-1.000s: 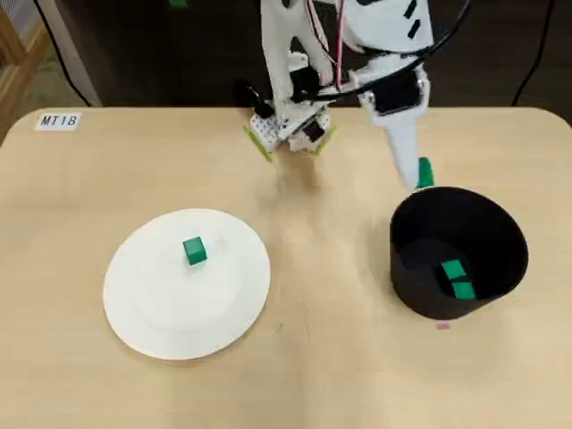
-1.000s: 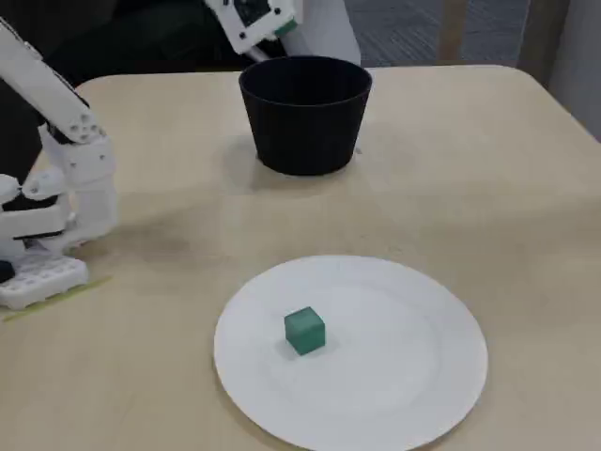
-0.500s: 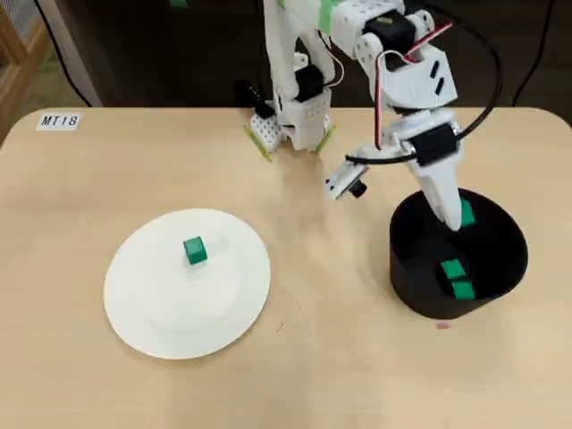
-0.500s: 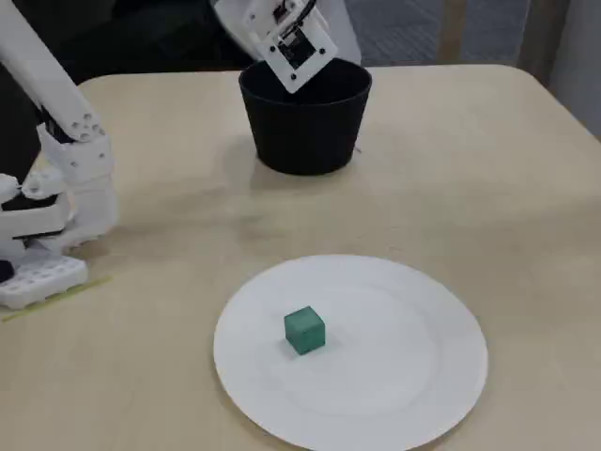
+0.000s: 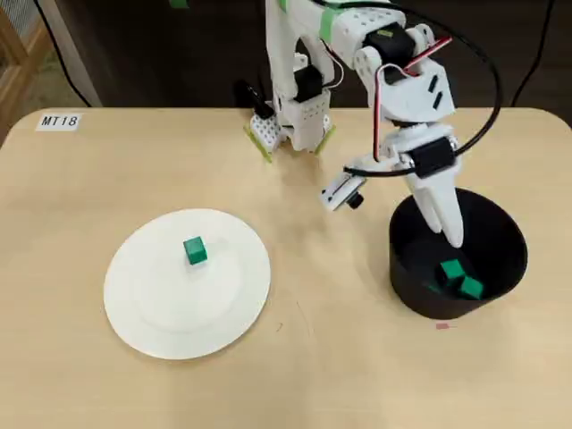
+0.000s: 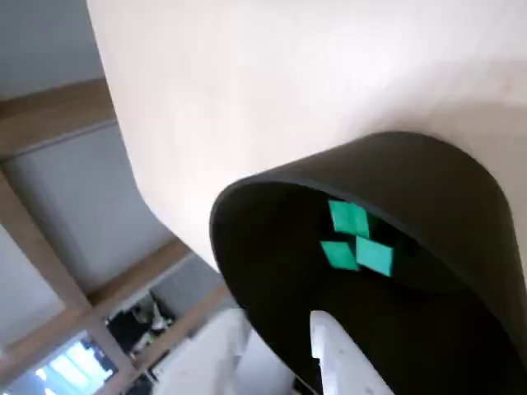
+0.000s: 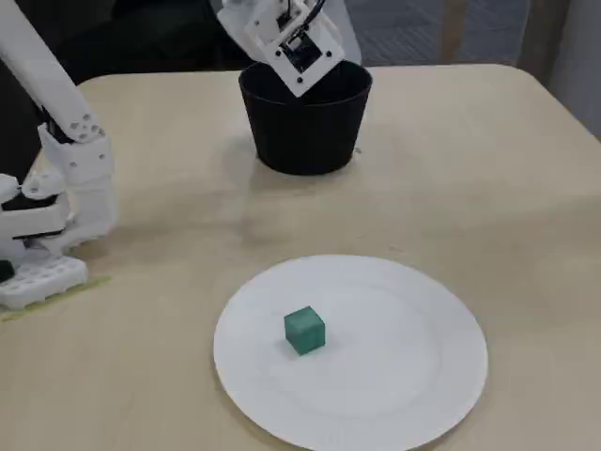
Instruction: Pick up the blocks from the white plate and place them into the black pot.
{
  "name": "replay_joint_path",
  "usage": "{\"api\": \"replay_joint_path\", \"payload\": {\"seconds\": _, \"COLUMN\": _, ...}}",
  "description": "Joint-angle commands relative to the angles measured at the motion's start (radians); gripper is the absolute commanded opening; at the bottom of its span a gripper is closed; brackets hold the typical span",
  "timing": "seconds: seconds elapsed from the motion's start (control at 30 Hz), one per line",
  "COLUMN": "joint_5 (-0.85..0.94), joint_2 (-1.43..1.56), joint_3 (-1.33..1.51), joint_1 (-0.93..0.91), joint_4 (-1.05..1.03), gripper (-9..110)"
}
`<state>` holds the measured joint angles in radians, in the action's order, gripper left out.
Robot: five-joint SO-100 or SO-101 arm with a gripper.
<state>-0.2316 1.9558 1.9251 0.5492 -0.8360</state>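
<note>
One green block lies on the white plate, left of centre. The black pot stands to the right in the overhead view. Three green blocks lie close together on its floor in the wrist view; the overhead view shows two of them clearly. My gripper hangs over the pot's back-left part, tips pointing down inside the rim, open with nothing between its fingers. Two white fingers show at the bottom of the wrist view.
The arm's white base is fixed at the table's back edge in the overhead view. A small "MT18" label sits at the back left corner. Bare tan tabletop lies between plate and pot.
My gripper swung from behind the pot to over it, carrying a green block. That block has left the fingers and now lies in the pot with the others.
</note>
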Motion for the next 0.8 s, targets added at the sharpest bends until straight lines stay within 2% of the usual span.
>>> {"api": "replay_joint_path", "payload": {"seconds": 0.0, "joint_5": 0.035, "joint_2": 0.057, "joint_3": -0.032, "joint_1": -0.06, "joint_4": -0.018, "gripper": -2}}
{"api": "replay_joint_path", "payload": {"seconds": 0.2, "joint_5": 0.067, "joint_2": 0.06, "joint_3": -0.114, "joint_1": -0.399, "joint_4": -0.118, "gripper": -2}}
{"api": "replay_joint_path", "payload": {"seconds": 0.43, "joint_5": -0.262, "joint_2": 0.018, "joint_3": -0.13, "joint_1": -0.853, "joint_4": -0.282, "gripper": -2}}
{"api": "replay_joint_path", "payload": {"seconds": 0.57, "joint_5": -0.422, "joint_2": -0.048, "joint_3": -0.155, "joint_1": -0.968, "joint_4": -0.394, "gripper": -2}}
{"api": "replay_joint_path", "payload": {"seconds": 0.77, "joint_5": -0.48, "joint_2": -0.187, "joint_3": -0.238, "joint_1": -1.014, "joint_4": -0.454, "gripper": -2}}
